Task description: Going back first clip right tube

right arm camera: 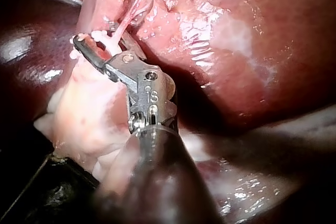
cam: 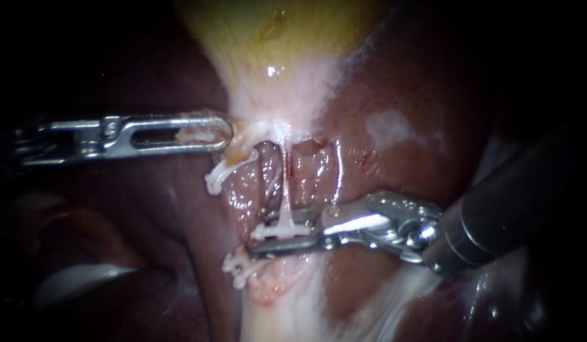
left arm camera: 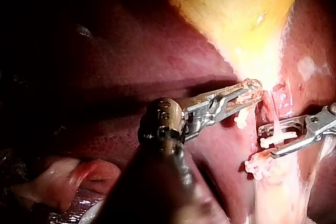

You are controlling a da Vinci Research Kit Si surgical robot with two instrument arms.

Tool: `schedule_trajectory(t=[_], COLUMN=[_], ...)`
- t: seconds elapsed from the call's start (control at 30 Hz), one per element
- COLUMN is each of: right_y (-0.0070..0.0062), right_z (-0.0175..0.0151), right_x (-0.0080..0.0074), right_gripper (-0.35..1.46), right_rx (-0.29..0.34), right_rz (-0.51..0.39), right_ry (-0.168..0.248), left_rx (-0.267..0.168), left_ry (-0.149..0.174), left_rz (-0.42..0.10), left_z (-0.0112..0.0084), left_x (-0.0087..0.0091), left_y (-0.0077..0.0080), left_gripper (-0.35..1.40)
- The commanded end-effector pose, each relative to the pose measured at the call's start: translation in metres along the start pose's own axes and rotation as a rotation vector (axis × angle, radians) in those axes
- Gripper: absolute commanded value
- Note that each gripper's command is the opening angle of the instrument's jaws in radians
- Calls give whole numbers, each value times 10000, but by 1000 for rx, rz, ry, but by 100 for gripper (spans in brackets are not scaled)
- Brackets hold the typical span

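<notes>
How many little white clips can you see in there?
3. The upper clip hangs just below the left instrument, which grips the gallbladder. The middle clip lies at the right instrument's tip. The lower clip sits beneath that. Others may hide behind tissue.

The glistening yellow gallbladder (cam: 274, 31) is cut off by the endoscope view's upper edge. The silver left instrument (cam: 222, 133) fades into darkness toward the left edge. The silver right instrument (cam: 258, 239) has a dark, blurred shaft that runs out at the right.
</notes>
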Motion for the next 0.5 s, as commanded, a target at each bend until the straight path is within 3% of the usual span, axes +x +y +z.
schedule_trajectory(t=[0.03,0.27,0.5], right_y=[0,4,4], right_z=[-2,-17,-54], right_x=[0,-6,-8], right_gripper=[49,50,50], right_rx=[-3,-3,-9], right_rz=[-7,-60,-170], right_ry=[-1,-4,-11], left_rx=[0,0,0], left_ry=[0,0,0], left_rz=[0,0,0], left_z=[-1,-1,-2], left_x=[0,0,0], left_y=[-1,-1,0], left_gripper=[-35,-35,-35])
